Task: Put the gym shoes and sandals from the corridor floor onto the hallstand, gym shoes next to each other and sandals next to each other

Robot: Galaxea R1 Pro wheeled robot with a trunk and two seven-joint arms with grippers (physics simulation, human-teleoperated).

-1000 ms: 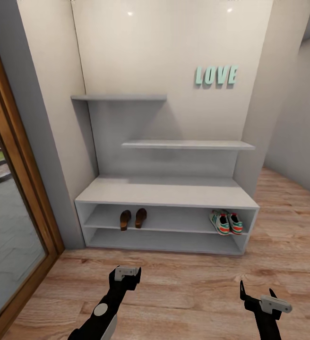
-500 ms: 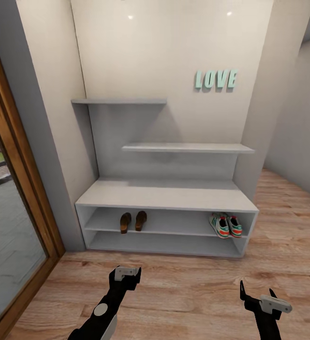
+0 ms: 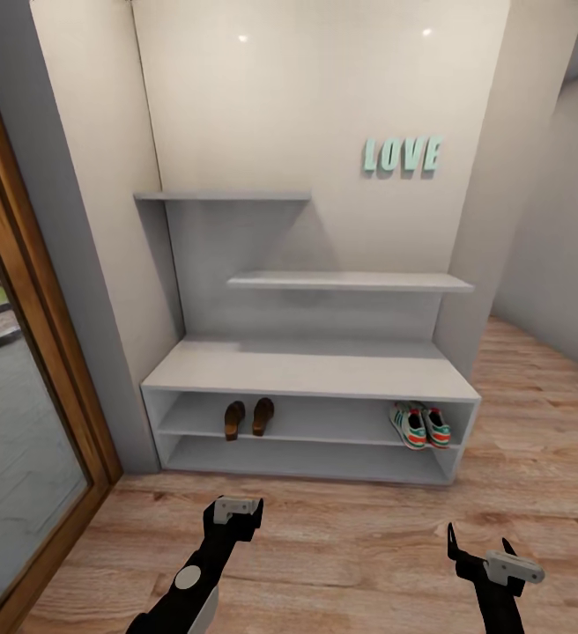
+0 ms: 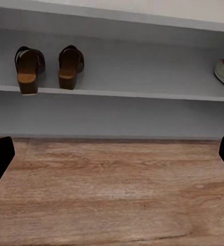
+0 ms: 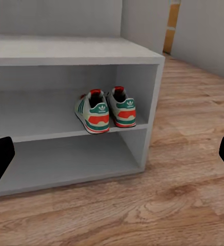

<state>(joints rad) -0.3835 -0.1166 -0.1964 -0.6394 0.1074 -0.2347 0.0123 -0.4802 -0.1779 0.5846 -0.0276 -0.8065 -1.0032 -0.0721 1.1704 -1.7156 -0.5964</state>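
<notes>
The hallstand (image 3: 311, 368) stands against the wall under teal "LOVE" letters. On its upper open shelf level the two brown sandals (image 3: 248, 417) (image 4: 49, 66) sit side by side at the left. The two gym shoes (image 3: 421, 425) (image 5: 106, 110) sit side by side at the right end, heels outward. My left gripper (image 3: 233, 527) (image 4: 112, 159) hovers over the corridor floor (image 3: 342, 537) in front of the sandals, open and empty. Level with the sneakers, my right gripper (image 3: 478, 550) (image 5: 112, 161) is also open and empty.
A wood-framed glass door (image 3: 25, 423) runs along the left side. Grey wall sections flank the rack, and two staggered wall shelves (image 3: 351, 282) hang above the bench. The plank floor continues to the right, past the rack's end.
The whole picture has slid slightly downward, so the camera moved. The shoes and the sandals keep their places relative to each other.
</notes>
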